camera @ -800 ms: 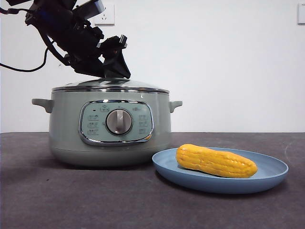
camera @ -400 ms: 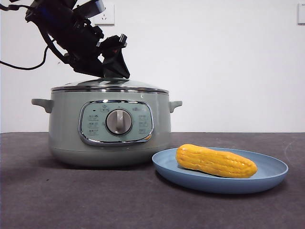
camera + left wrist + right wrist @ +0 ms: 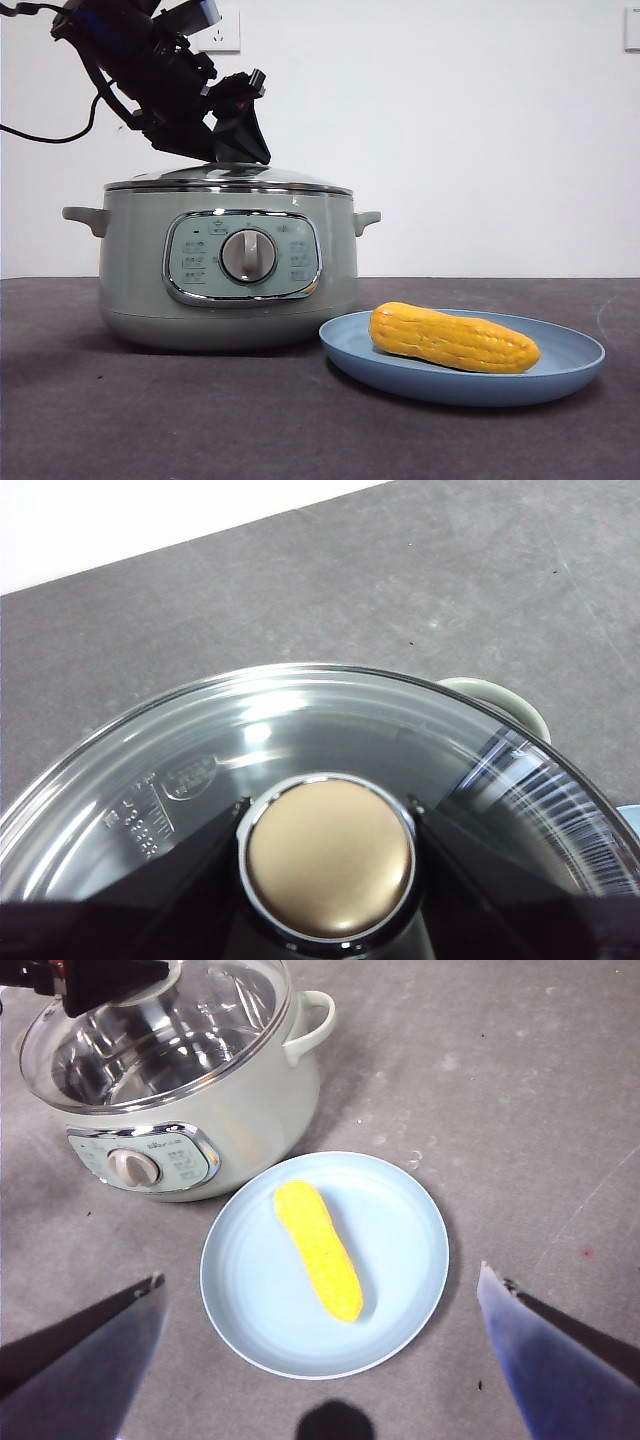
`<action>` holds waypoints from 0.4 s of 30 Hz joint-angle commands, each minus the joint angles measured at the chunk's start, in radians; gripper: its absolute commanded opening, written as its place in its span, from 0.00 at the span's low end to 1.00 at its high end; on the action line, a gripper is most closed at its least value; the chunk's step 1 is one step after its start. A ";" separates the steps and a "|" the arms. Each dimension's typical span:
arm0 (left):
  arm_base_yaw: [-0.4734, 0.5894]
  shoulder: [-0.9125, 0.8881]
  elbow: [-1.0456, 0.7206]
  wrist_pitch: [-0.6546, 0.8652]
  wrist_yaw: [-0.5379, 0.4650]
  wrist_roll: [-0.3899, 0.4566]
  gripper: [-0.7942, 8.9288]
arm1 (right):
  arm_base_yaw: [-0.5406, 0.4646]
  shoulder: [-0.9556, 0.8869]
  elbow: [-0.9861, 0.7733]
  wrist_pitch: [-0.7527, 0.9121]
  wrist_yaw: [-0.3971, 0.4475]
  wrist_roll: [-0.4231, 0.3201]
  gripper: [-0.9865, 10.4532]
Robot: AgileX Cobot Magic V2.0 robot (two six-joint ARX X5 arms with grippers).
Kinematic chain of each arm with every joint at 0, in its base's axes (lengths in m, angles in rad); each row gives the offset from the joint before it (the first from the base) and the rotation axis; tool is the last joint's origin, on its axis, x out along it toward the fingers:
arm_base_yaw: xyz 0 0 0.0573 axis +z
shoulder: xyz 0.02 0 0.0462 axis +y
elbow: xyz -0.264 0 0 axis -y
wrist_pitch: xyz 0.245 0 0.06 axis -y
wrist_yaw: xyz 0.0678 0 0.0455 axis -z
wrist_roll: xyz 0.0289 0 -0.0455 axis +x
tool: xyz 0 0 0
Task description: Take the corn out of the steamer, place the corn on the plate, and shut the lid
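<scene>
One lid [image 3: 330, 740] on steamer [image 3: 228, 262]; left hand [image 3: 330, 855] opens around its knob; right hand [image 3: 320, 1360] released

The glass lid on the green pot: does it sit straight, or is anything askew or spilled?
Nothing stands out. The domed clear-glass lid sits level on the pale sage-green steamer, with the left gripper at its knob. The yellow corn cob lies inside the light blue plate. No spill shows.
</scene>
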 commanded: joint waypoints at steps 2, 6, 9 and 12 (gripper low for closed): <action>-0.004 0.008 -0.018 -0.050 -0.001 0.009 0.54 | 0.002 -0.002 -0.006 0.002 0.000 0.006 0.66; 0.000 0.008 -0.009 -0.051 -0.002 0.009 0.54 | 0.002 -0.002 -0.006 -0.002 0.000 0.006 0.66; 0.000 0.005 0.006 -0.055 -0.001 0.008 0.54 | 0.002 -0.002 -0.006 -0.017 0.000 0.006 0.66; 0.000 0.000 0.039 -0.077 -0.001 0.008 0.54 | 0.002 -0.002 -0.006 -0.029 0.002 -0.002 0.66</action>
